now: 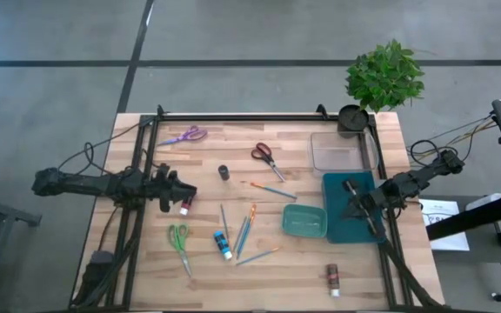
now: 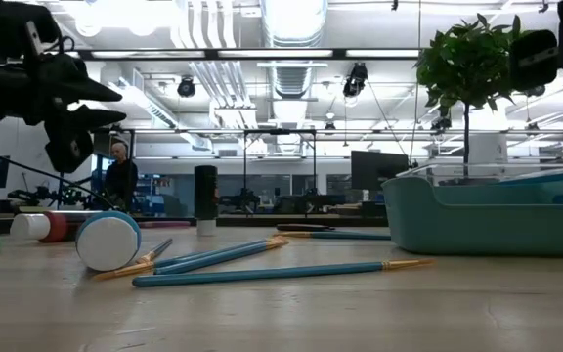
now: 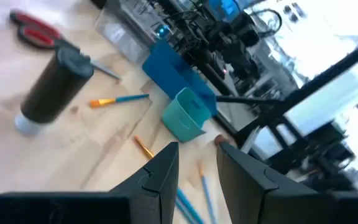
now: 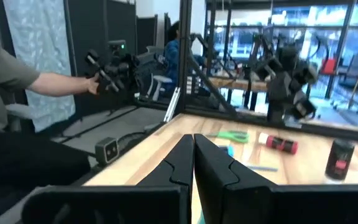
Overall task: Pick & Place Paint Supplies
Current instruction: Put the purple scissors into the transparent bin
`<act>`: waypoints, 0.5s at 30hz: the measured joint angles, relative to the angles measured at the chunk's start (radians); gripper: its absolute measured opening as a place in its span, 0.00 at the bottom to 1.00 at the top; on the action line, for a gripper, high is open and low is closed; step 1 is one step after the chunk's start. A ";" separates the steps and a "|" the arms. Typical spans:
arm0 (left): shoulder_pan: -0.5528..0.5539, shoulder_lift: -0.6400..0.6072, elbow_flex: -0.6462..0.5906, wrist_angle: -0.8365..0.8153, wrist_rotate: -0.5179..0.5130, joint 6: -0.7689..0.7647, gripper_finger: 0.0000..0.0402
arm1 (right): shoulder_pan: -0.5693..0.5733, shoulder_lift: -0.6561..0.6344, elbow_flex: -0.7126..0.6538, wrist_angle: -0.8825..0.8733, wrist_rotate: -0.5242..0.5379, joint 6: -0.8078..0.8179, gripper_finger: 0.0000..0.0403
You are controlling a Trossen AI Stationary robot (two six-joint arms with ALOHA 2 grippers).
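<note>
Where the high view looks down, left gripper: by the tabletop's left edge, just beside the pink tube.
High view, right gripper: over the dark tray at the tabletop's right edge.
High view, brushes: scattered mid-tabletop, the blue tube among them.
High view, teal palette: touching the dark tray's left side.
High view, brown tube: alone, towards the tabletop's bottom edge, right of centre.
Low view, left gripper: raised above the tabletop, apart from the pink tube lying below.
Low view, blue tube: cap end on, brushes beside it.
Left wrist view, left gripper: jaws slightly spread, nothing seen between them; teal palette and brushes ahead, a black cylinder nearer.
Right wrist view, right gripper: jaws pressed together, holding nothing.
Right wrist view, beyond: green scissors and pink tube on the tabletop; a person's hand off the table.
</note>
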 joint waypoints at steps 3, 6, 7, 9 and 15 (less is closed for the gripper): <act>0.000 0.000 0.000 0.000 -0.001 -0.017 0.29 | 0.000 0.000 0.000 0.022 -0.012 0.068 0.02; 0.000 0.000 0.000 -0.001 -0.001 0.003 0.29 | -0.001 0.000 0.000 0.056 0.004 0.073 0.02; 0.000 0.000 0.000 -0.001 -0.001 0.023 0.29 | -0.001 0.001 0.000 0.075 0.012 0.069 0.02; 0.000 0.000 0.000 -0.001 -0.001 0.065 0.29 | -0.001 0.000 0.000 0.096 0.015 0.102 0.02; 0.000 0.000 0.000 0.000 -0.004 0.234 0.29 | -0.005 0.002 0.004 0.186 0.021 -0.044 0.02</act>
